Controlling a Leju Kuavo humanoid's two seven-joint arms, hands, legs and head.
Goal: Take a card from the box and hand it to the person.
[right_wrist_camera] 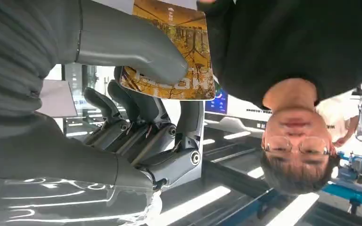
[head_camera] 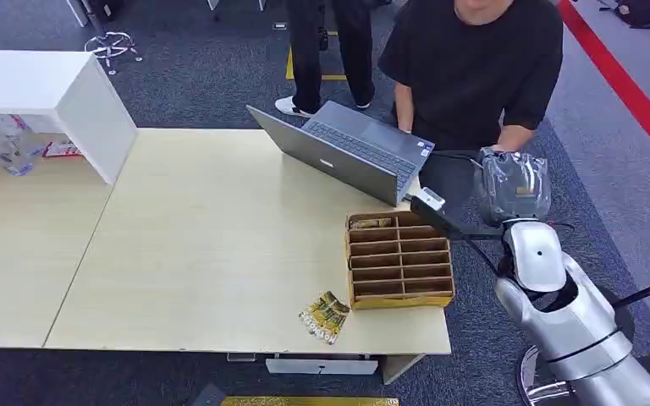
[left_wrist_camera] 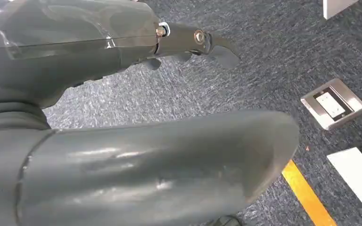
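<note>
My right hand [head_camera: 515, 184], wrapped in clear plastic, is raised off the table's right end, close in front of the person in a black shirt [head_camera: 474, 59]. In the right wrist view its thumb and fingers [right_wrist_camera: 136, 136] pinch a golden patterned card [right_wrist_camera: 174, 52], held up toward the person [right_wrist_camera: 292, 47]. The person's forearm [head_camera: 508, 137] reaches down to just above my hand. The brown compartmented card box [head_camera: 399, 258] sits near the table's right front corner, one card lying in its far left slot. My left hand [left_wrist_camera: 75, 61] hangs over grey carpet, fingers apart, holding nothing.
A few golden cards [head_camera: 324, 317] lie loose on the table [head_camera: 203, 245] left of the box. An open grey laptop [head_camera: 343, 148] stands behind the box. A white cabinet [head_camera: 59, 97] sits at the far left. Another person's legs [head_camera: 322, 42] stand behind the table.
</note>
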